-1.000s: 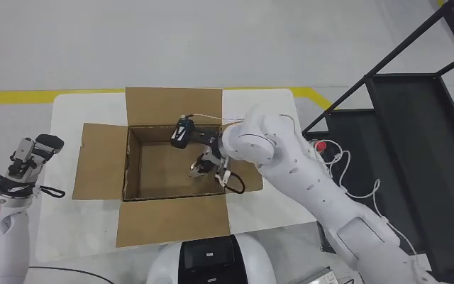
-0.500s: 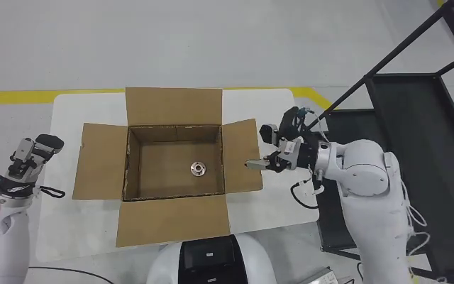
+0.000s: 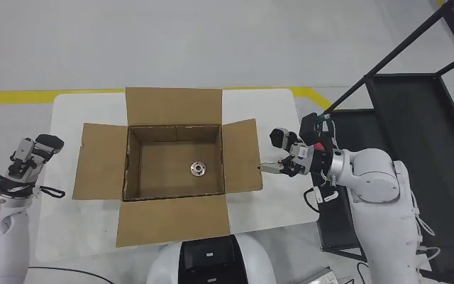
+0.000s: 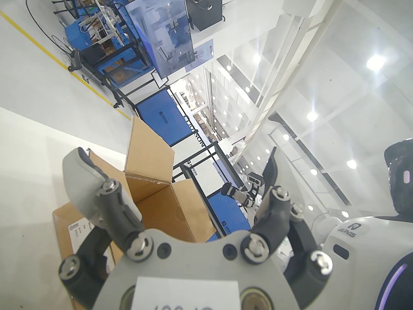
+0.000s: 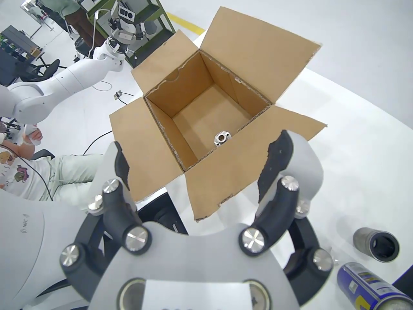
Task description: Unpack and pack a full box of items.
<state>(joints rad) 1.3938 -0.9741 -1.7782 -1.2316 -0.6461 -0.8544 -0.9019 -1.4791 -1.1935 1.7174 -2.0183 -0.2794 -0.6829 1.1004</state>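
**boxwatcher:** One big white tabletop (image 3: 85,113), and a cardboard box (image 3: 176,133) sits in the middle of it, mouth facing straight up. All four flaps (image 3: 99,162) are folded outward. The long side of the opening runs across between the two arms.

**gearhead22:** What are the arms doing?

**boxwatcher:** The right hand (image 3: 271,151) hangs over the tabletop just past the outer edge of the flap on its side. Its fingers point toward the box and are spread wide with nothing between them. The left hand (image 3: 37,148) is out by the tabletop's far edge on its own side, well apart from the box. It's also spread open and carrying nothing.

**gearhead22:** Any loose stuff?

**boxwatcher:** A blue spray can (image 5: 371,285) stands upright on the tabletop near the right hand. Just beside it is a short dark cylinder (image 5: 376,245), also upright, open end showing.

**gearhead22:** And inside the box?

**boxwatcher:** A small flanged metal part (image 3: 198,168) sits on the box floor, off-centre toward the right arm's side. Its axis is upright and the bore opens toward the ceiling.
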